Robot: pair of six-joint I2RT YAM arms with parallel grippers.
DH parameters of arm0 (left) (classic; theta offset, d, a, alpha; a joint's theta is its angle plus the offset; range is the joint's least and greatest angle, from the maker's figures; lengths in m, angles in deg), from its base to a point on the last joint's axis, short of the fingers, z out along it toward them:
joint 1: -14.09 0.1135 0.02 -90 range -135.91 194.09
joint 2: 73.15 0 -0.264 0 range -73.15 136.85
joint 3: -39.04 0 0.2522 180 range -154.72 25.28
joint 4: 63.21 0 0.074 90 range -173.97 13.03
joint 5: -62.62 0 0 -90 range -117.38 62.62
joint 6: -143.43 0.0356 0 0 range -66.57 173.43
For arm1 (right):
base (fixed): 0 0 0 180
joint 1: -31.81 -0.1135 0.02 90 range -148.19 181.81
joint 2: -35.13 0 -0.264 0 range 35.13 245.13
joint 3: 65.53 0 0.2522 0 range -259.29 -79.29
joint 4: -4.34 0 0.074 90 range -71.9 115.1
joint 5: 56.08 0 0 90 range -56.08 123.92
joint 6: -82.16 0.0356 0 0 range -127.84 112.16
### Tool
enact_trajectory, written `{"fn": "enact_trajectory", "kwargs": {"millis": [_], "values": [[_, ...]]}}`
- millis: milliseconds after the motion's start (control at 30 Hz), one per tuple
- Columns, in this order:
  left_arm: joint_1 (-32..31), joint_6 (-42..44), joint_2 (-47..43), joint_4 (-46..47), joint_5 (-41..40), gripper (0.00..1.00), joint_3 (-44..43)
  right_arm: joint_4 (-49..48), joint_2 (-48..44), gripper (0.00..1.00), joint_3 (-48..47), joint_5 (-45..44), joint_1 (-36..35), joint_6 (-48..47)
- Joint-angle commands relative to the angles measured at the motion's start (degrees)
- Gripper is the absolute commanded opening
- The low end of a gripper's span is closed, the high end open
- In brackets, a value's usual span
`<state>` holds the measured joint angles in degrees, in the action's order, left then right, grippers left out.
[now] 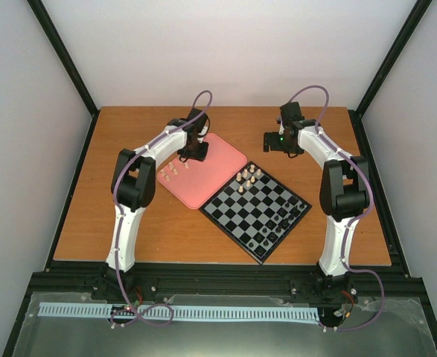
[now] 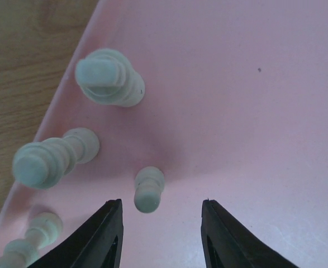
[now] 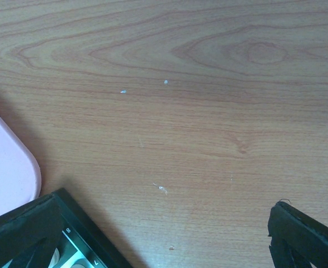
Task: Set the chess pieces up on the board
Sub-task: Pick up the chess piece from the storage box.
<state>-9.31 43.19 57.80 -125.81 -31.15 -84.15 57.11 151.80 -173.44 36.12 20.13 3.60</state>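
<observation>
A small cream plastic pawn [image 2: 148, 190], smooth and peg-shaped, stands upright on the matte pink rounded tray [image 2: 253, 111], long axis vertical, head toward the wrist camera, just ahead of the left gripper [image 2: 161, 204], whose black jaws stand apart, touching nothing. The right gripper [image 3: 164, 204] hangs spread wide over wood-grain tabletop [image 3: 180, 111] beside the black-and-grey checked board [image 1: 233, 216].
</observation>
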Motion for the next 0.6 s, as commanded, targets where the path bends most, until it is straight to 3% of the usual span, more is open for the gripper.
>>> {"fn": "enact_trajectory", "kwargs": {"millis": [0,567], "values": [[0.6,0.1,2.0,0.2,0.1,0.41,-1.7,0.0,0.9,1.00,-1.5,-0.7,0.4,-0.2],[1.5,-0.7,4.9,-1.1,-0.5,0.42,-6.0,0.6,2.1,1.00,-2.9,-1.0,0.5,-0.5]]}}
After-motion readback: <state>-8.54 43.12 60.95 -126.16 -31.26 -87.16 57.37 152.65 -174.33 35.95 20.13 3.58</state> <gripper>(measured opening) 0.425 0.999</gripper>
